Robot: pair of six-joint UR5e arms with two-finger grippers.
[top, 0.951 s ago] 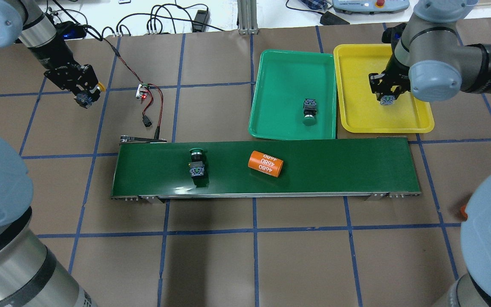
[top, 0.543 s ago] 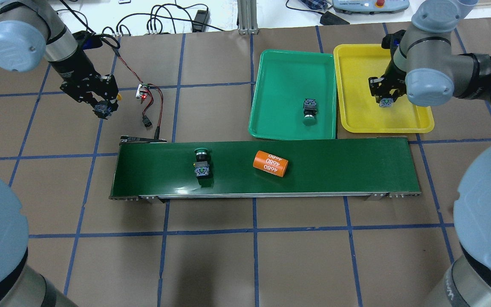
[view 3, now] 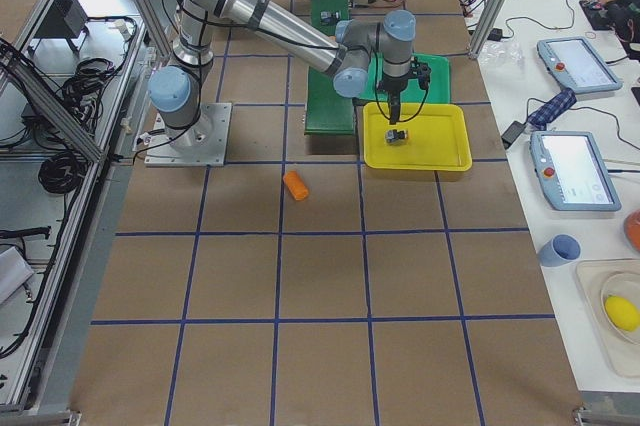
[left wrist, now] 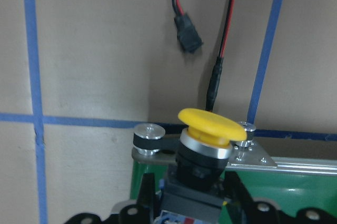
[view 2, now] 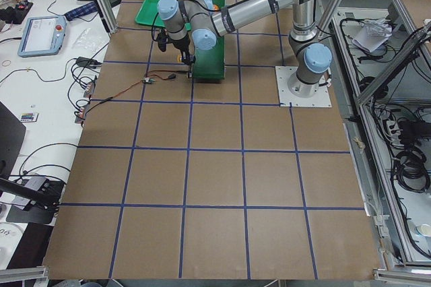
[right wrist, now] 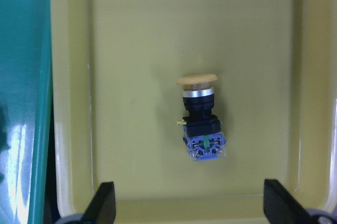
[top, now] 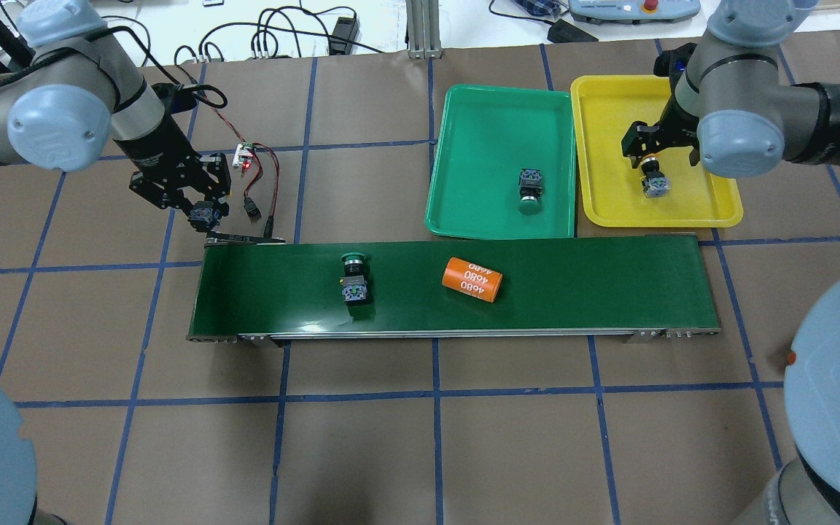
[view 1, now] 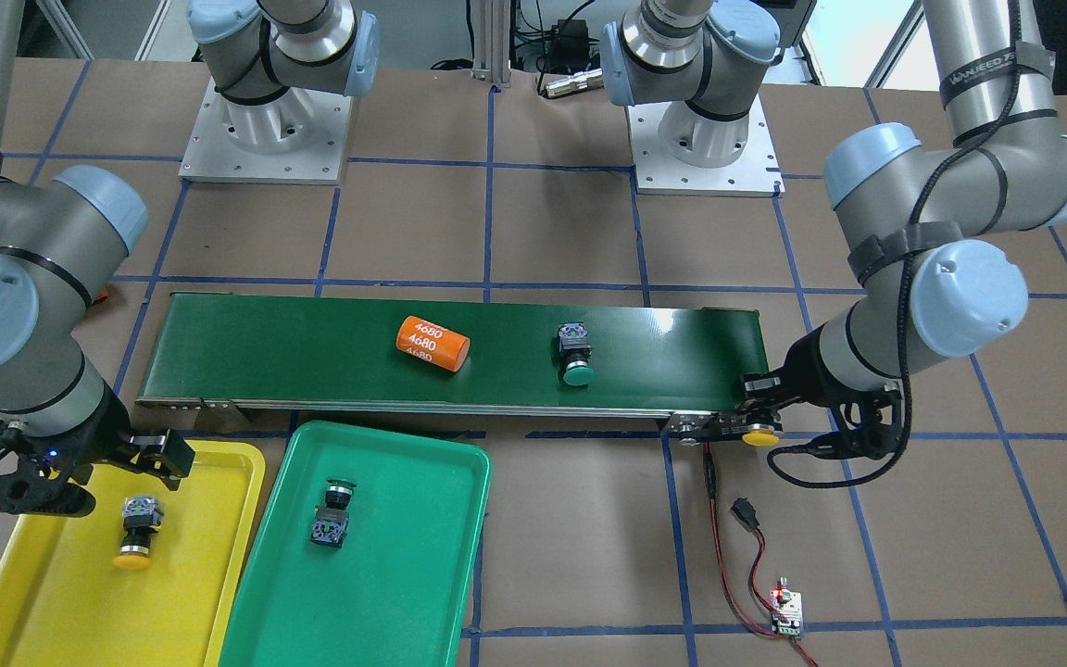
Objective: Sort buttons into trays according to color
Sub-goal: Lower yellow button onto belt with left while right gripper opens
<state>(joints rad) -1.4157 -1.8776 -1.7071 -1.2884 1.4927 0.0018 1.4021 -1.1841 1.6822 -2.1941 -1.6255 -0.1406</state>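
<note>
My left gripper [top: 200, 213] is shut on a yellow button [left wrist: 208, 128] and hangs just off the left end of the conveyor belt [top: 595, 284]; its cap [view 1: 761, 437] points away from the belt. My right gripper [top: 652, 154] stands open over the yellow tray [top: 602, 131], where a second yellow button [right wrist: 201, 124] lies free on its side between and ahead of the spread fingers [right wrist: 104, 203]. One green button [top: 354, 281] lies on the belt. Another green button [top: 529, 189] lies in the green tray [top: 478, 131].
An orange cylinder [top: 472, 279] marked 4680 lies on the belt right of the green button. Red and black wires with a small lit board [top: 245, 157] run beside my left gripper to the belt's end. Another orange cylinder [view 3: 296, 184] lies on the table near the robot's base.
My left gripper moved right and nearer the belt's end with its yellow button. My right gripper opened and lifted, leaving its yellow button in the yellow tray. The belt's items drifted right.
</note>
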